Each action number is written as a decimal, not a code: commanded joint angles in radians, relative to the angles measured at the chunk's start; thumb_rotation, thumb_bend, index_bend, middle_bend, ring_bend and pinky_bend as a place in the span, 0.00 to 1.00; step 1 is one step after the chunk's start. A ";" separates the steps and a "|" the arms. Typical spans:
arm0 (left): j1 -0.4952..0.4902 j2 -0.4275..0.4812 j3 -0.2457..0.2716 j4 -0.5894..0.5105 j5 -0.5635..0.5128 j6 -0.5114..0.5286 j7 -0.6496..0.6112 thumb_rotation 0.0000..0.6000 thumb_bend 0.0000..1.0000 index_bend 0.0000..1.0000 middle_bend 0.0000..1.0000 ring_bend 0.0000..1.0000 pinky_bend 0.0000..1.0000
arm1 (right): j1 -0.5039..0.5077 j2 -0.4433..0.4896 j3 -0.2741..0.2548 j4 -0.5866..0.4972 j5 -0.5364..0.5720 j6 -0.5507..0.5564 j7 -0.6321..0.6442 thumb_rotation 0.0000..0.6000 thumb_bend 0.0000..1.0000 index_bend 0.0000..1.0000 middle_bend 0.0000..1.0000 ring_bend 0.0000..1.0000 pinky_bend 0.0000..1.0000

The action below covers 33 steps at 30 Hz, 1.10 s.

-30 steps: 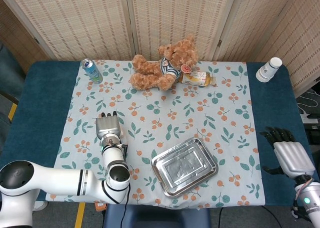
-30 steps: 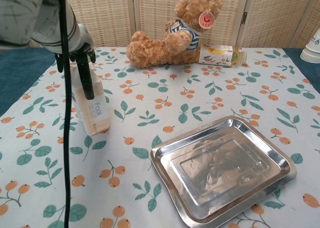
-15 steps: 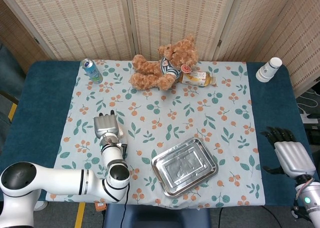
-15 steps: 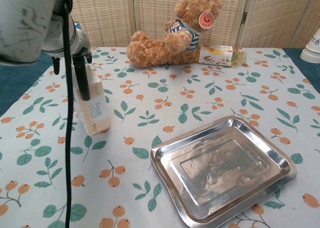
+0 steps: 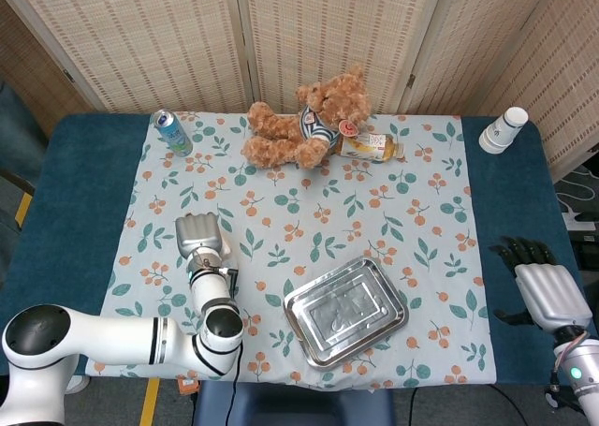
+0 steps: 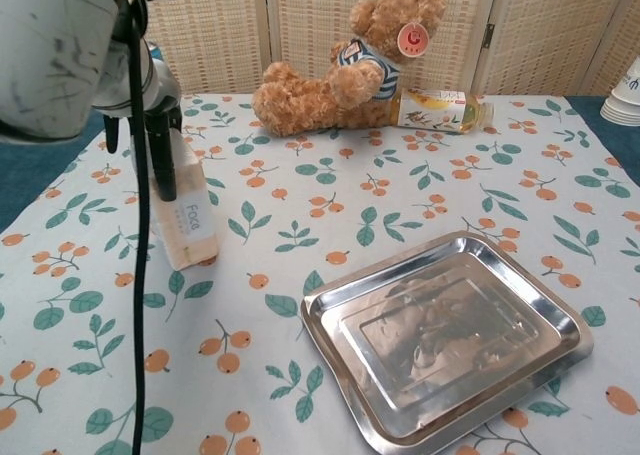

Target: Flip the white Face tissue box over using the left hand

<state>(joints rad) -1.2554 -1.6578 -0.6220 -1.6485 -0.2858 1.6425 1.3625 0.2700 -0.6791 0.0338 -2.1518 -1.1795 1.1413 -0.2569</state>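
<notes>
The white Face tissue box (image 6: 188, 225) stands nearly upright on one short end on the floral cloth at the left of the chest view. My left hand (image 6: 150, 110) grips its upper part from above, with dark fingers (image 6: 165, 170) lying down the box's face. From the head view, the left hand (image 5: 198, 237) covers the box, which stays hidden beneath it. My right hand (image 5: 543, 290) rests open at the table's right edge, far from the box, holding nothing.
A metal tray (image 5: 386, 295) lies right of the box near the front edge. At the back are a teddy bear (image 5: 304, 122), a lying bottle (image 5: 370, 147), a can (image 5: 172, 132) and stacked paper cups (image 5: 504, 129).
My left hand has shifted slightly left and its fingertips no longer show from above. The box it holds has tipped a little more upright. The right hand has not moved.
</notes>
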 commanded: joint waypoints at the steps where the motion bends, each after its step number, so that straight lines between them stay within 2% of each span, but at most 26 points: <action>1: 0.006 0.005 -0.006 -0.010 0.013 0.002 -0.006 1.00 0.15 0.34 0.45 0.26 0.34 | 0.000 -0.001 0.000 0.001 0.001 -0.001 -0.001 1.00 0.12 0.15 0.04 0.00 0.00; 8: 0.026 0.037 -0.042 -0.089 0.072 -0.005 -0.063 1.00 0.16 0.38 0.49 0.31 0.37 | 0.002 -0.004 -0.001 0.003 0.005 -0.002 -0.006 1.00 0.12 0.15 0.05 0.00 0.00; 12: 0.073 0.070 -0.066 -0.178 0.187 -0.062 -0.194 1.00 0.16 0.38 0.50 0.31 0.39 | 0.003 -0.010 -0.003 0.005 0.010 -0.004 -0.016 1.00 0.12 0.15 0.04 0.00 0.00; 16: 0.179 0.092 -0.050 -0.256 0.392 -0.143 -0.443 1.00 0.16 0.38 0.50 0.31 0.44 | 0.006 -0.019 -0.004 0.010 0.018 -0.005 -0.029 1.00 0.12 0.15 0.05 0.00 0.00; 22: 0.384 0.098 0.038 -0.278 0.783 -0.304 -0.918 1.00 0.15 0.38 0.50 0.31 0.46 | 0.011 -0.036 -0.007 0.021 0.037 -0.007 -0.053 1.00 0.12 0.15 0.05 0.00 0.00; 25: 0.473 0.103 0.094 -0.247 0.988 -0.362 -1.137 1.00 0.15 0.37 0.50 0.30 0.46 | 0.014 -0.046 -0.008 0.027 0.048 -0.008 -0.068 1.00 0.12 0.15 0.05 0.00 0.00; 28: 0.549 0.082 0.139 -0.188 1.159 -0.374 -1.361 1.00 0.14 0.37 0.50 0.30 0.46 | 0.017 -0.056 -0.010 0.033 0.059 -0.008 -0.085 1.00 0.12 0.15 0.04 0.00 0.00; 33: 0.629 0.024 0.200 -0.051 1.355 -0.345 -1.649 1.00 0.13 0.37 0.49 0.30 0.46 | 0.021 -0.069 -0.011 0.041 0.074 -0.002 -0.107 1.00 0.12 0.15 0.05 0.00 0.00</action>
<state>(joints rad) -0.7593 -1.5892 -0.5122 -1.8186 0.8362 1.3271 -0.0314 0.2902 -0.7469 0.0229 -2.1122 -1.1064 1.1383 -0.3625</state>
